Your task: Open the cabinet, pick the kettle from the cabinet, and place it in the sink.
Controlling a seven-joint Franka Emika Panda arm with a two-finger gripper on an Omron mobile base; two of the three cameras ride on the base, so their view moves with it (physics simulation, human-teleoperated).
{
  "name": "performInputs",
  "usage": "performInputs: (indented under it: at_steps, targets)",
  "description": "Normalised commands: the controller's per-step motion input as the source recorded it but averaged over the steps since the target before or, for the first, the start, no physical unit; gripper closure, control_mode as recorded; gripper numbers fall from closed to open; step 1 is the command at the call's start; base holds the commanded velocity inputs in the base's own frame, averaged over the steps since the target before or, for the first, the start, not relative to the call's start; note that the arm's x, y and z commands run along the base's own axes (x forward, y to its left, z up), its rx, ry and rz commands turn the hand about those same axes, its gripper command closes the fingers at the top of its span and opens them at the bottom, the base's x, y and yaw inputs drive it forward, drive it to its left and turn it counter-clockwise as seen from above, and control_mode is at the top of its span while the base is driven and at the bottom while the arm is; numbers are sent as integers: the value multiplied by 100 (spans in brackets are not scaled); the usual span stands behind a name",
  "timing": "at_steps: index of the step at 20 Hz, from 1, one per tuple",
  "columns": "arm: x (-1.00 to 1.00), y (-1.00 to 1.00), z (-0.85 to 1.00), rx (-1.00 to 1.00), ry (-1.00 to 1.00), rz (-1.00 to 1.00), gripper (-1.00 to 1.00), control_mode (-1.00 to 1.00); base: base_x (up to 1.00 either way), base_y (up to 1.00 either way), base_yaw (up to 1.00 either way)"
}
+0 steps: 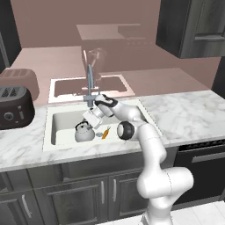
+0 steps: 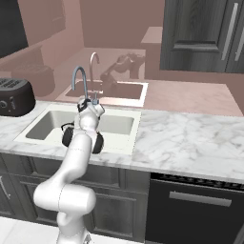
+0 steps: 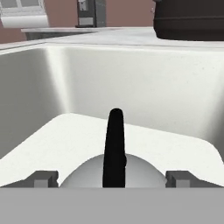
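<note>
The silver-grey kettle (image 1: 84,132) stands upright on the floor of the off-white sink (image 1: 66,123), left of centre. In the hand view its dome (image 3: 140,173) and thin black loop handle (image 3: 114,144) rise between my fingertips (image 3: 43,178). My gripper (image 1: 90,117) hangs just above the kettle, open, its fingers wide on either side of the handle and not touching it. The hand (image 2: 90,107) sits low over the basin (image 2: 52,121), under the faucet. The dark grey wall cabinet (image 2: 205,33) hangs at the upper right (image 1: 197,26).
A tall silver faucet (image 1: 90,83) rises right behind my hand. A small orange item (image 1: 105,132) lies in the sink beside the kettle. A dark toaster (image 1: 15,105) sits on the marble counter (image 1: 189,114) at the left. A dishwasher front (image 2: 200,205) is below right.
</note>
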Motion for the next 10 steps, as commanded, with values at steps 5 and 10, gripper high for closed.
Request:
performInputs:
  at_steps: [5,10]
  targets:
    - [-15,0,1,-3,0,0,-100,-100,0,0,0]
    - [-8,-10,7,0,2,0,-100,-100,0,0,0]
